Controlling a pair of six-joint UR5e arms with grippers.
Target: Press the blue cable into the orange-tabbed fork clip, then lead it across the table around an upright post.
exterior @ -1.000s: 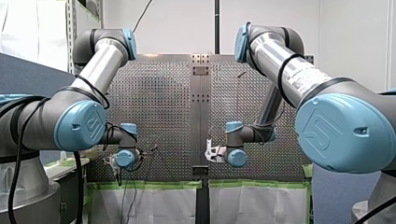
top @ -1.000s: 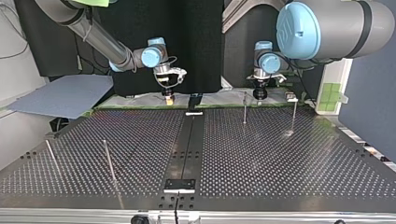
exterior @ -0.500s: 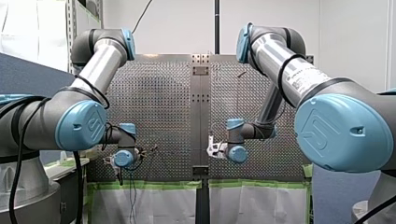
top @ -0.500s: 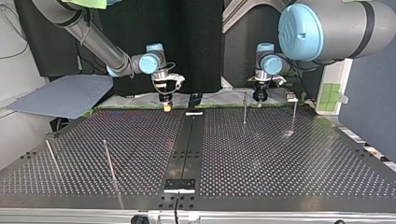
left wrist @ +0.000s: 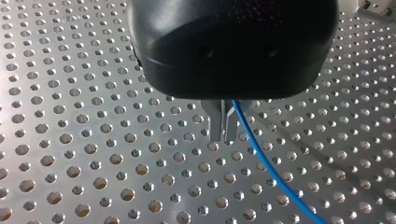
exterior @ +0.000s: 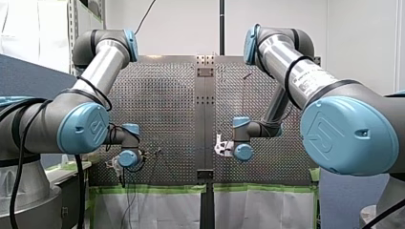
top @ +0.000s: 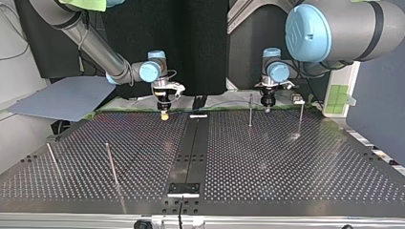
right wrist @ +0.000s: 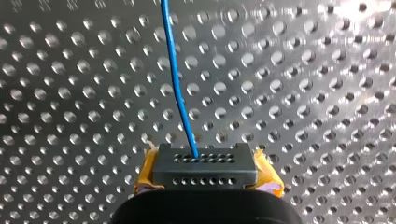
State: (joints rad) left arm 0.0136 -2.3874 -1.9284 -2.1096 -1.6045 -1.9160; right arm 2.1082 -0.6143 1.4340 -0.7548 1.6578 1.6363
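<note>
The blue cable (right wrist: 180, 93) was pinched in my right gripper's (right wrist: 205, 168) closed yellow pads, seen just beside my left gripper's (left wrist: 222, 126) drawn-together metal fingers, and could be yanked loose by overtension.

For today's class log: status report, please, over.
Left gripper and right gripper: jaws shut on thin blue cable. Thin upright metal post stands close beside left gripper.

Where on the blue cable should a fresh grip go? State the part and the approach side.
Probably the straight free run of the blue cable just ahead of my right end effector. Come from above the table, closing across the cable: it is thin, straight and unobstructed there.
</note>
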